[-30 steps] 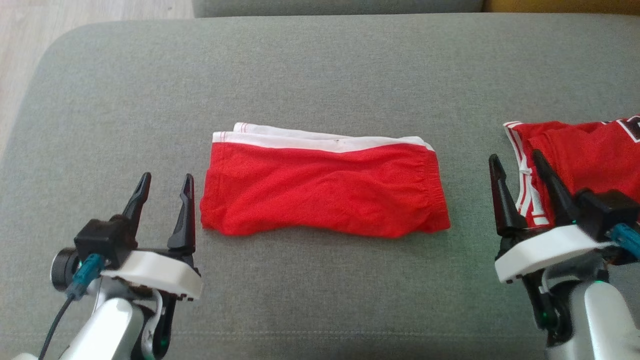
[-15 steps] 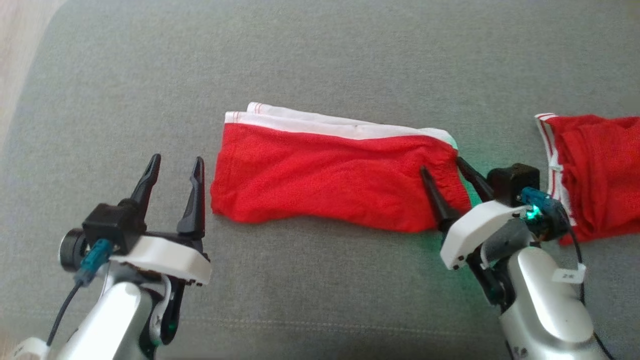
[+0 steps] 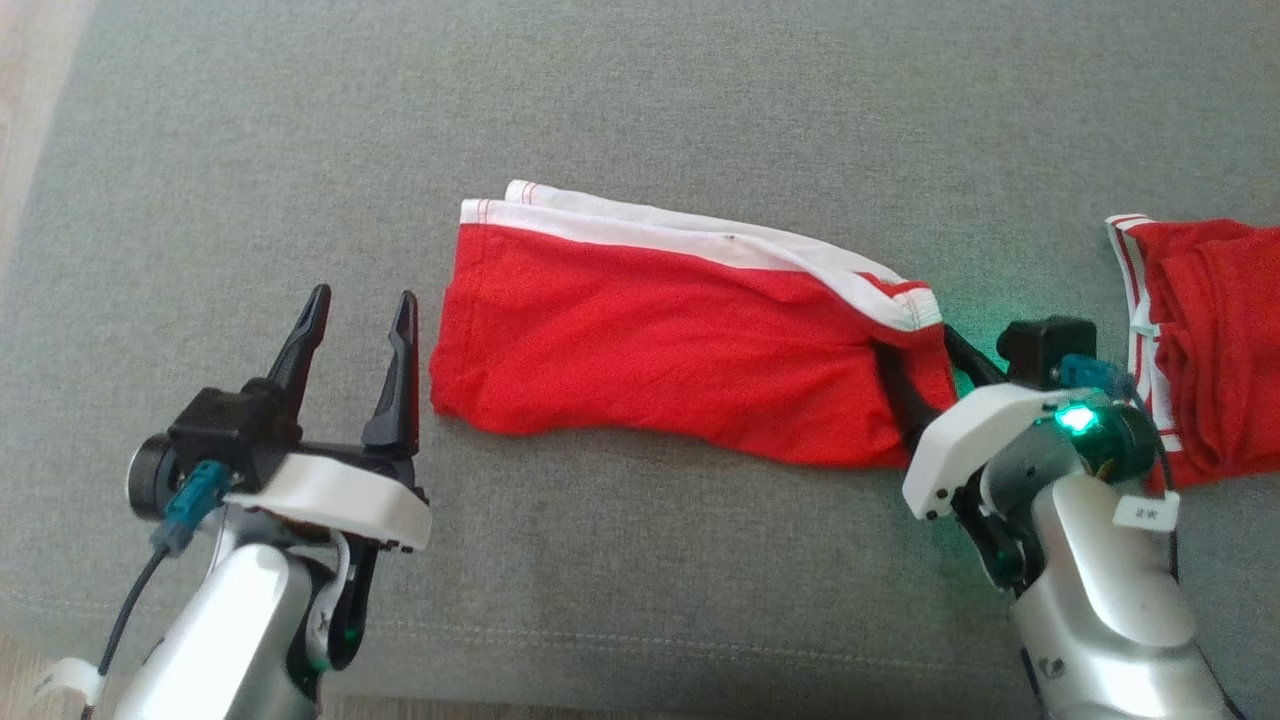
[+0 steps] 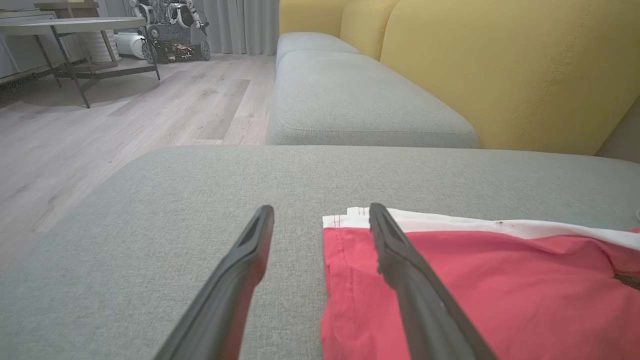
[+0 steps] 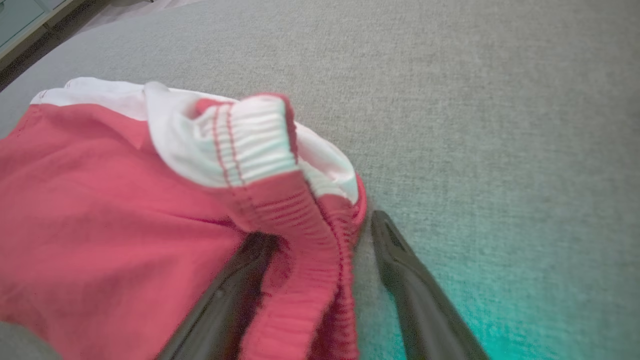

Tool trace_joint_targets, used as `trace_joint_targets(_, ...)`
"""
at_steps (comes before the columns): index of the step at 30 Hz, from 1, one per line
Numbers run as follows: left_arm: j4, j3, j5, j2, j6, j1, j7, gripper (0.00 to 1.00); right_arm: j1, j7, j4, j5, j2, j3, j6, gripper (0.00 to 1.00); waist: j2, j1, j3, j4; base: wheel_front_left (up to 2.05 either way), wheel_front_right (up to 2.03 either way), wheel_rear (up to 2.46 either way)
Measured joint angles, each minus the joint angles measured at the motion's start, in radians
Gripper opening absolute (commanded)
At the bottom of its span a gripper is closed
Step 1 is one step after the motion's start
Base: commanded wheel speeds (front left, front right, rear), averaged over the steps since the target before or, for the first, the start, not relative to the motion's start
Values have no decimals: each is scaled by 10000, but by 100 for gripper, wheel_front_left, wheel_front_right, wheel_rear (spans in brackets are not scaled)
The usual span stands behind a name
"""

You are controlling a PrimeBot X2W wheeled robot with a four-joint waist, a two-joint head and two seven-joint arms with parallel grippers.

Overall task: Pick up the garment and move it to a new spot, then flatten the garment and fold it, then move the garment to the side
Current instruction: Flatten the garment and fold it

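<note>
Head view: the folded red garment (image 3: 660,340), white band along its far edge, lies across the middle of the grey cushion (image 3: 640,100). The left gripper (image 3: 362,295) hovers at the lower left, just beside the garment's left end, fingers spread and holding nothing. The right gripper (image 3: 925,365) is at the garment's right end, its fingers wide apart and partly hidden by the bunched cloth. A green light (image 3: 1077,418) glows on its wrist. A second red garment (image 3: 1210,340) lies at the right edge, apart from the first.

Left wrist view: the left gripper (image 4: 321,210) stands open above the cushion (image 4: 175,200). One finger is over bare fabric and the other over the garment's (image 4: 500,290) corner, with nothing between them. Beyond are a yellow backrest (image 4: 500,65) and a wooden floor (image 4: 125,115).

Right wrist view: the right gripper (image 5: 320,230) straddles the ribbed waistband of the garment (image 5: 110,225). The elastic edge sits between the two fingers, which are not closed on it. One finger lies against the red cloth and the other over the cushion (image 5: 475,100), which is tinted green nearby.
</note>
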Motion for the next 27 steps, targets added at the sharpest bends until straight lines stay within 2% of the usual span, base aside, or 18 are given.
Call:
trace_joint_targets(1, 2, 12, 6, -13, -58, -23, -2, 100, -111, 100, 58, 109, -6, 23, 0, 9, 0, 0, 8, 0, 0, 0, 0)
trace_joint_targets(2, 6, 15, 44, -23, -56, -41, -4, 100, -168, 176, 77, 203, -10, 40, 0, 0, 0, 0, 9, -1, 0, 0, 0)
trace_joint_targets(7, 46, 73, 92, -46, -56, -65, -4, 100, -119, 458, -56, 596, -48, 58, 0, 0, 0, 0, -82, -72, 0, 0, 0)
trace_joint_targets(14, -67, 104, 165, -44, -48, 7, -6, 100, 431, 943, -644, 1106, -805, -196, 0, 0, 0, 0, -285, -188, 0, 0, 0)
trace_joint_targets(17, -136, 121, 165, -42, -40, 131, -6, 100, 544, 1484, -1108, 1766, -911, 44, 0, 0, 0, 0, -343, -234, 0, 0, 0)
trace_joint_targets(22, -186, 174, 169, -33, 54, 156, -6, 100, 516, 3062, -2491, 4029, -938, 209, 0, 0, 0, 0, -431, -307, 0, 0, 0)
trace_joint_targets(23, -184, 178, 196, -25, 88, 158, -6, 100, 504, 3467, -2778, 4537, -928, 151, -2, 0, 0, 0, -455, -311, 0, 0, 0)
trace_joint_targets(24, -201, 192, 234, -21, 140, 160, -6, 100, 473, 4372, -3308, 5486, -855, -56, -2, 0, 0, 0, -504, -282, 0, 0, 0)
trace_joint_targets(27, -232, 198, 234, -19, 169, 162, -6, 100, 320, 5522, -3718, 6610, -539, -430, -2, 0, 0, 0, -553, -165, 0, 0, 0)
